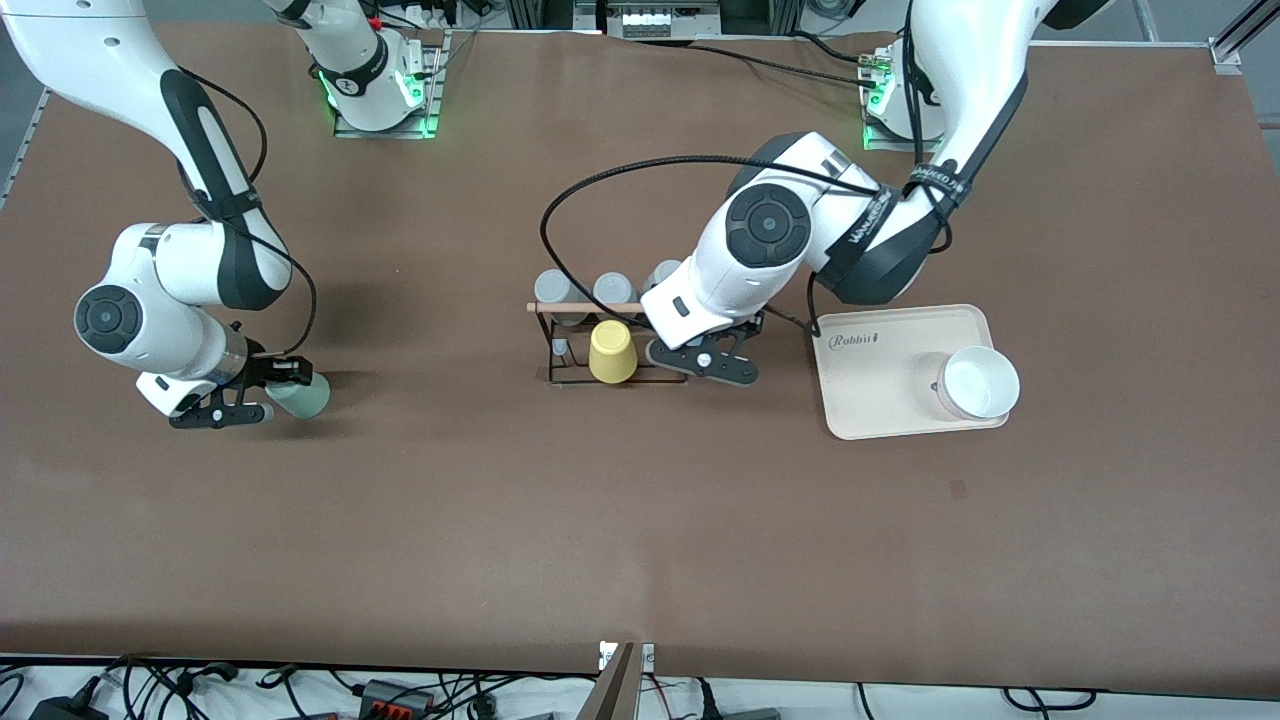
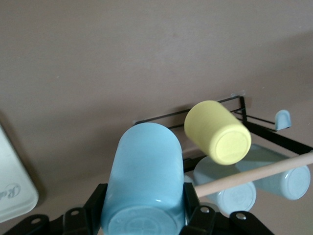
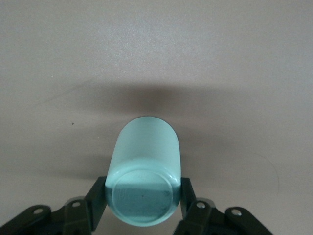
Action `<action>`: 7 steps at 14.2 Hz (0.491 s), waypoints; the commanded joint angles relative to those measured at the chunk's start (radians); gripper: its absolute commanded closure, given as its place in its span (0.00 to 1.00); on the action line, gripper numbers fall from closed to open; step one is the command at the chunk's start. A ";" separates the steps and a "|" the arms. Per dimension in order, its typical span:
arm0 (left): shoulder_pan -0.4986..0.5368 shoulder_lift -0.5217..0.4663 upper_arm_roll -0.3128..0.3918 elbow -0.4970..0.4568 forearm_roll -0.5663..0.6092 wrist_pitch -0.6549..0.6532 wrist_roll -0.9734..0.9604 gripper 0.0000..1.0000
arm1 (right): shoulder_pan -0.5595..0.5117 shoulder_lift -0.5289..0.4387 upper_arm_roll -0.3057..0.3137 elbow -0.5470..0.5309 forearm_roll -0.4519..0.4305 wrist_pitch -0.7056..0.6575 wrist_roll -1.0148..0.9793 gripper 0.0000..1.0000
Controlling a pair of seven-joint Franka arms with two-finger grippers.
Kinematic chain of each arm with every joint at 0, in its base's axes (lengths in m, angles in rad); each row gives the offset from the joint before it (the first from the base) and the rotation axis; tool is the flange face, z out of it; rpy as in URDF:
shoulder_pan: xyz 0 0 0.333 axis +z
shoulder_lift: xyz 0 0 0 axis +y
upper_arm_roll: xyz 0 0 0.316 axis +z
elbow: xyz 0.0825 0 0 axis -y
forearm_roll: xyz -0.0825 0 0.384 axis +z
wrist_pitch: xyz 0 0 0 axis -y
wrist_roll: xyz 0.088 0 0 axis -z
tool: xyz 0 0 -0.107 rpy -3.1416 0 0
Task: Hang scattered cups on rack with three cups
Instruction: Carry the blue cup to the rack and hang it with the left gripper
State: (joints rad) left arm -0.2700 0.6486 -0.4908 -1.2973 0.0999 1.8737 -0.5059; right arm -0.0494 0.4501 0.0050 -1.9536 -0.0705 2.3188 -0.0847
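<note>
My right gripper (image 1: 278, 390) is shut on the pale sage-green cup (image 1: 303, 397), held upside down low over the table toward the right arm's end; the right wrist view shows the cup (image 3: 145, 166) between the fingers (image 3: 97, 201). My left gripper (image 1: 702, 358) is over the rack's end beside the tray, shut on the light blue cup (image 2: 143, 176), which is hidden in the front view. The black wire rack (image 1: 570, 378) with its wooden rod (image 1: 585, 307) holds three grey cups (image 1: 614, 289) and a yellow cup (image 1: 612, 352). The yellow cup (image 2: 218, 139) and the rod (image 2: 254, 174) are close beside the blue cup.
A beige tray (image 1: 880, 395) with a white bowl (image 1: 980, 382) lies beside the rack toward the left arm's end; its corner shows in the left wrist view (image 2: 14, 193). A black cable loops over the rack from the left arm.
</note>
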 commanded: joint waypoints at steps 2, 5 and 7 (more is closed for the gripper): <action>-0.021 0.039 0.003 0.030 -0.008 0.037 -0.005 0.99 | -0.004 -0.010 0.004 -0.002 0.001 0.007 -0.026 0.70; -0.034 0.062 0.009 0.029 0.001 0.051 -0.006 0.99 | 0.003 -0.021 0.006 0.045 0.006 -0.039 -0.030 0.78; -0.041 0.081 0.011 0.020 0.004 0.100 -0.008 0.99 | 0.026 -0.019 0.006 0.137 0.014 -0.154 -0.027 0.81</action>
State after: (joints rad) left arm -0.2917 0.7000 -0.4891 -1.2974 0.0999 1.9416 -0.5059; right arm -0.0433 0.4465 0.0079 -1.8933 -0.0704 2.2678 -0.0960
